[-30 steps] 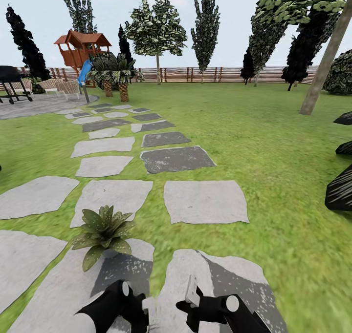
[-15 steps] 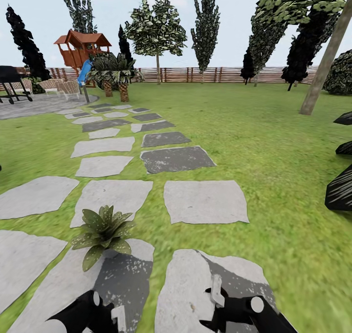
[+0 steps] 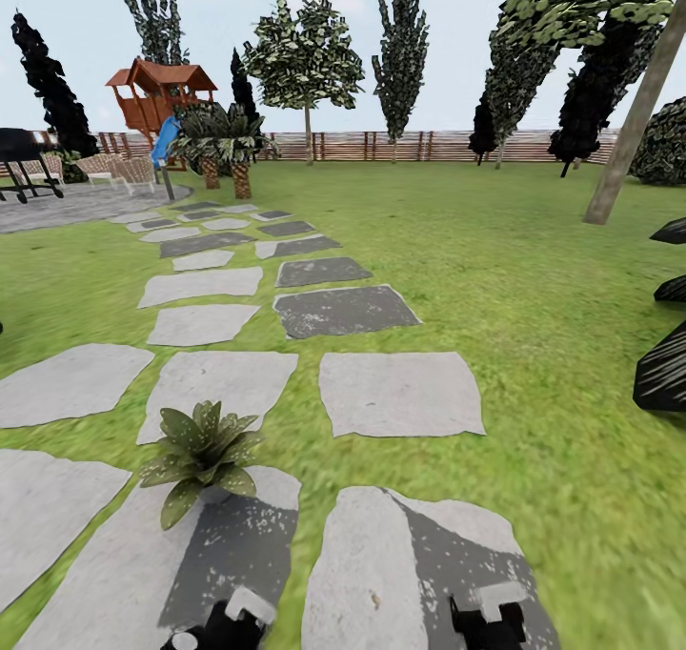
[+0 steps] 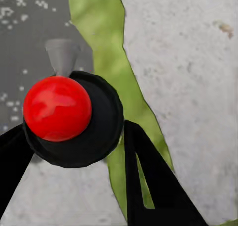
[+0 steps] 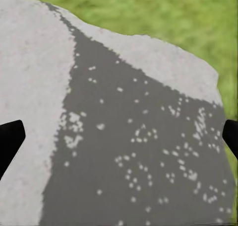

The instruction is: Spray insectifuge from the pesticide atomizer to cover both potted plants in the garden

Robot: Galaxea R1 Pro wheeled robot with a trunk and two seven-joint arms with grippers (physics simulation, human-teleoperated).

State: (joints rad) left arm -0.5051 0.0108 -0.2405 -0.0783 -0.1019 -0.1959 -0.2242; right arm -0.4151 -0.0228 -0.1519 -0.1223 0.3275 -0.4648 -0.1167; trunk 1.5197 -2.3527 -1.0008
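A: Far upper left of the head view first: what's there?

B: A round grey paved patio [image 3: 67, 204], smooth and flat, with a black grill [image 3: 21, 159] on it. Behind it runs a brown slatted wooden fence [image 3: 381, 145] across the frame, and a red-brown playhouse [image 3: 160, 92] stands beside it.

A: And the potted plant?

B: One potted plant [image 3: 202, 452] sits at lower left, a low rosette of pointed green leaves resting on the edge of a pale, irregular stepping stone [image 3: 129, 555]. Its pot is hidden under the leaves.

A: The middle?

B: Rough grey stepping stones [image 3: 400, 393], some darker, laid through a mottled green lawn [image 3: 534, 288].

A: The grippers?

B: The left gripper [image 3: 229, 626] is at the bottom edge, left of centre. In its wrist view two black fingers [image 4: 158, 186] flank a black rounded body topped by a glossy red ball [image 4: 57, 108] with a grey cone [image 4: 63, 56]; I cannot tell whether it pinches this. The right gripper [image 3: 488, 617] is at lower right; its wrist view shows black fingertips [image 5: 10, 136] spread wide at opposite edges above speckled stone [image 5: 124, 151].
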